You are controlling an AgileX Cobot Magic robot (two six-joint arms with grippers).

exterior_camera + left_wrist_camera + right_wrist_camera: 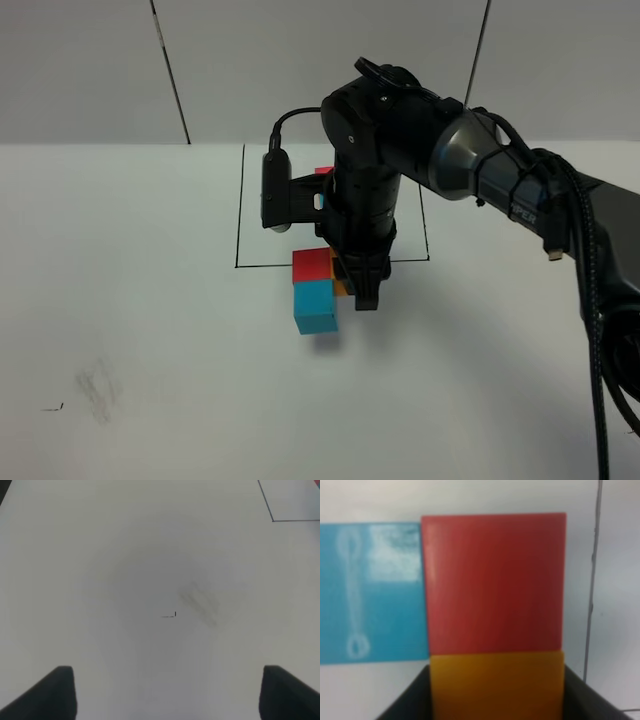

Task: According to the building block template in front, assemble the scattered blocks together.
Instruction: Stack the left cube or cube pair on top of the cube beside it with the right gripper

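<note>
A: Just below the drawn square on the desk, what is there?

B: Three cubes packed together. The red cube is held up above the desk, the blue cube sits against its near face, and the orange cube is pressed to the red cube's right side, mostly hidden by the arm.

A: And the right tool?

B: It stands straight down over the orange cube. Its wrist view shows the orange cube between the two dark fingers, clenched from both sides, with the red cube flush against it and the blue cube flush against the red.

A: Is the template visible?

B: Only slivers of red and blue inside the square, behind the arm. The rest is covered.

A: The left tool?

B: Far from the square, over bare desk near a small pen mark and a grey smudge. Its fingertips stand wide apart, released, gripping nothing.
</note>
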